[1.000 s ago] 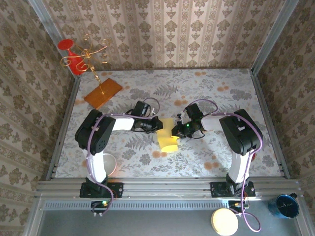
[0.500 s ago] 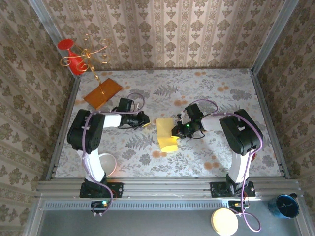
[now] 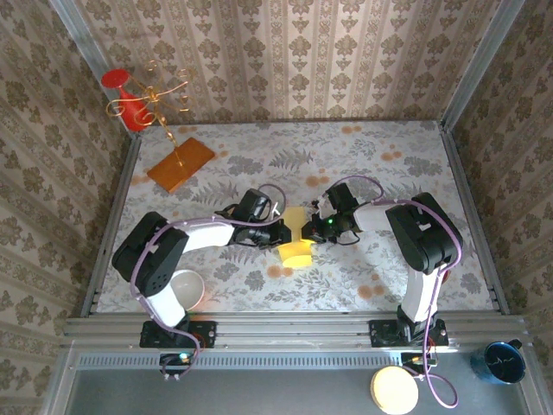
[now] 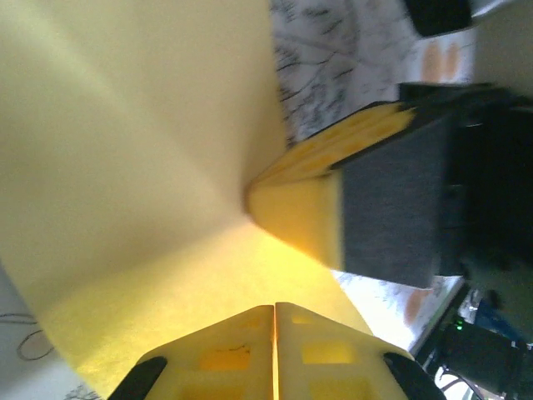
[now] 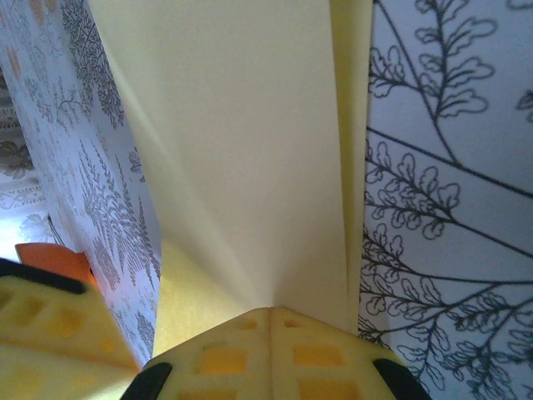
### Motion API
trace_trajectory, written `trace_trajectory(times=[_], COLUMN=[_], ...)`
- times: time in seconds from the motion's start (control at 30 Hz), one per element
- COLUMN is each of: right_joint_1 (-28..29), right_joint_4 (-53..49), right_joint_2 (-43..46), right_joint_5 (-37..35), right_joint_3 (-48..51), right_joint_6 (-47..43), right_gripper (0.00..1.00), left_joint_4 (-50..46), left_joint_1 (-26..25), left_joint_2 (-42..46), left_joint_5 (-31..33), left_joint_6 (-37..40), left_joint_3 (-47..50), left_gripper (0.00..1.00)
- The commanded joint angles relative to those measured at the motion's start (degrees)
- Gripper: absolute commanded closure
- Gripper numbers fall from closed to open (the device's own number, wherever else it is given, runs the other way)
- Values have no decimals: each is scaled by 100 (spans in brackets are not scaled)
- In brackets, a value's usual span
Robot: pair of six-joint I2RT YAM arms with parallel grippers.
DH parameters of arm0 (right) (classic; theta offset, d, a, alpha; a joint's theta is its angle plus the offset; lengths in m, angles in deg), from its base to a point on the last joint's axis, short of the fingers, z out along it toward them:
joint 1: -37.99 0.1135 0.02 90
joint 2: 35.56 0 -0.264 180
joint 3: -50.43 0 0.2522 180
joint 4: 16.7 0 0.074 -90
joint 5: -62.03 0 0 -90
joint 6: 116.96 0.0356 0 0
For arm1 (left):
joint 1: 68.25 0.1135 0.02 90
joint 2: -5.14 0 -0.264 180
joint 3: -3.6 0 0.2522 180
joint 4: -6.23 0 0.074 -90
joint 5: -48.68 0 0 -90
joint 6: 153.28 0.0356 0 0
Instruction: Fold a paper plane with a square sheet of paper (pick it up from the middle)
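Walls (image 3: 285, 52): damask wallpaper on three sides, well clear of both sets of jaws.
Table (image 3: 389, 156): flat cloth with a fern-and-flower print, running under and all round the jaws.
Aluminium rail (image 3: 285, 328): along the near edge, behind the jaws on the base side.
Left arm (image 3: 164, 251) and right arm (image 3: 423, 229): both reach inward, and the wrists meet mid-table.
Orange board (image 3: 180, 162) with gold wire stand (image 3: 160, 99): far out to the left of the left jaws, toward the back wall. A red piece (image 3: 121, 91) sits at that corner.
Sheet of paper (image 3: 296, 246): pale yellow, part-folded, and held by the right gripper only. Most of it extends from the jaws toward the near side. Cannot tell if its near end touches the cloth.
White bowl (image 3: 186, 290): well apart from the left jaws, near-left, by the left arm's base.
Blue cup (image 3: 499, 361) and pale round lid (image 3: 394, 389): off the table past the rail, well behind the right jaws.
Left gripper (image 4: 275, 308): jaws together, empty, moving just over the paper's left side.
Right gripper (image 5: 269, 310): jaws together, clamped on the opposite side. Creases fan out from the pinch. In the left wrist view it sits just ahead of the left jaws.
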Motion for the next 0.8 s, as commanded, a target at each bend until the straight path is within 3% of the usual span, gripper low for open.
trace_trajectory(times=[0.0, 0.43, 0.63, 0.77], right_joint_1=[-219, -215, -215, -215], right_joint_4=[-1423, -1335, -1326, -1325], right_joint_2=[-604, -590, -536, -494], right_joint_5=[-1683, -1721, -1727, -1717], right_joint_3=[582, 676, 682, 682], right_joint_6=[96, 150, 150, 167], right_gripper=[98, 98, 98, 98], left_joint_4=[-54, -945, -1400, -1272], left_joint_1=[6, 158, 449, 268], left_joint_2=[-183, -145, 501, 930], left_joint_5=[94, 341, 484, 389], left_joint_6=[-188, 443, 609, 495], left_joint_3=[-9, 439, 880, 548], left_gripper=[91, 91, 91, 91])
